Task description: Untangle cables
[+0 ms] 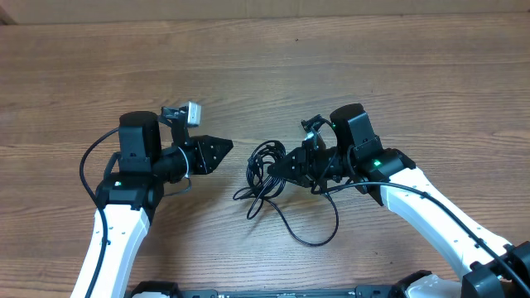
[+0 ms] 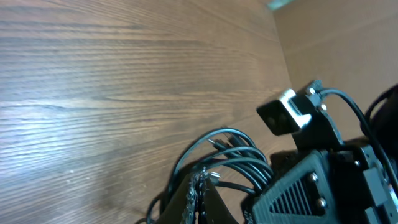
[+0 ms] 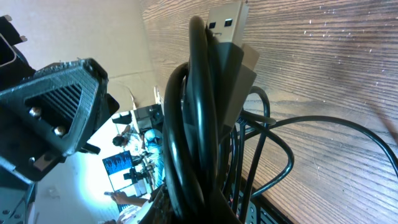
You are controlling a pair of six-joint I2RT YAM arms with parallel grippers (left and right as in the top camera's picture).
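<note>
Two robot arms faced each other across a wooden counter (image 1: 265, 58) with a knot of thin black cables (image 1: 263, 172) between them, and the untangling job looked barely begun. The right arm (image 1: 389, 170) had its jaws clenched on the bundle from the right-hand side. Its wrist camera showed several strands bunched tightly together and rising out of the grip, with a flat metal-tipped plug (image 3: 225, 18) standing up at the top of the clump. The left arm (image 1: 137, 165) sat near the tangle on the opposite side but apart from it, its jaws pressed shut on nothing and pointing toward the cords. Seen from overhead, the coils overlapped in one small heap near the middle of the counter. A single long loop (image 1: 311, 242) trailed toward the near edge and curved back under the right arm. No cord lay separate from the others, and the crossings were too dense to count the strands or tell which end belonged to which. Judging by this, nothing had been freed and the whole of the separating was left to do: finding an end, drawing each cord out of the heap and laying it clear of the rest. The left jaws would likely need to part before they could take a strand.
</note>
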